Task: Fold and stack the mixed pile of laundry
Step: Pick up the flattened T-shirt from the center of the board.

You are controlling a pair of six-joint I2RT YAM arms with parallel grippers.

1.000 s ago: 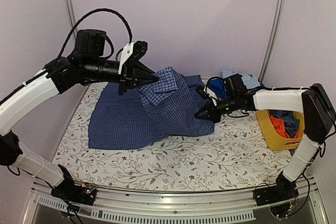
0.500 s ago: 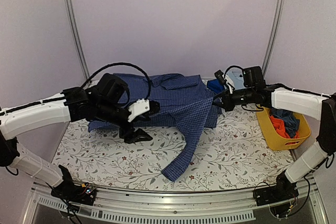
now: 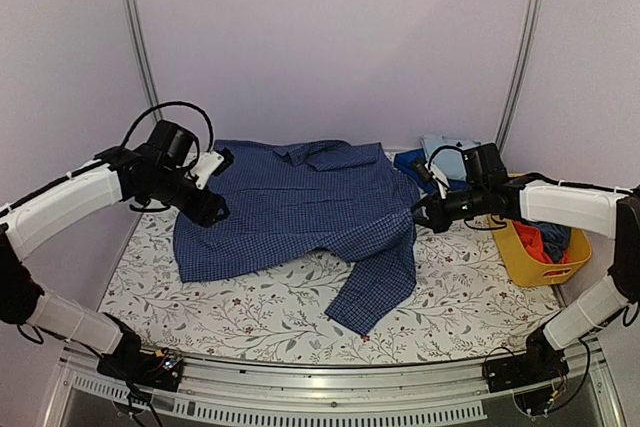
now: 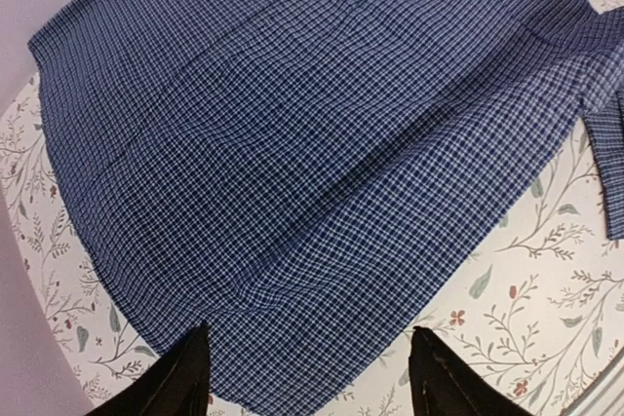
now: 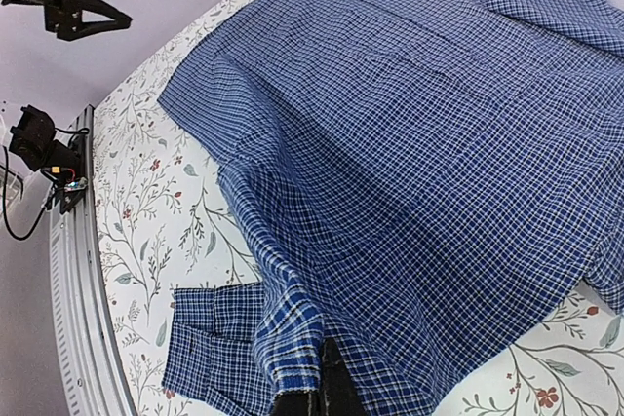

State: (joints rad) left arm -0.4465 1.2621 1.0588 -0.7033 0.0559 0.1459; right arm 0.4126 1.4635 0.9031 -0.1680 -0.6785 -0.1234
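— Shirt (image 3: 300, 202) first: how far along am I getting with it?

— You are only beginning. The blue checked shirt is lying spread open across the far half of the table (image 3: 250, 322), with its collar pointing toward the right and one sleeve trailing toward the near edge. A flap is lying folded over at its far edge. A red-orange piece (image 3: 545, 243) and a dark navy garment (image 3: 547, 219) are sitting in the yellow basket (image 3: 515, 262) at the right, and a light blue cloth (image 3: 452, 147) is lying on a blue one at the far right, so a stack is already begun.

— And where is the shirt sitting against my grippers?

— Your right gripper (image 3: 420, 217) is clenching the shirt's right edge, the cloth bunching at its tips in the wrist view. Your left gripper (image 3: 212, 210) is hanging released at the shirt's left side, jaws standing apart with nothing between them. The near-left hem is running just beyond its fingers (image 4: 185, 377), and I am judging it clear of the cloth.
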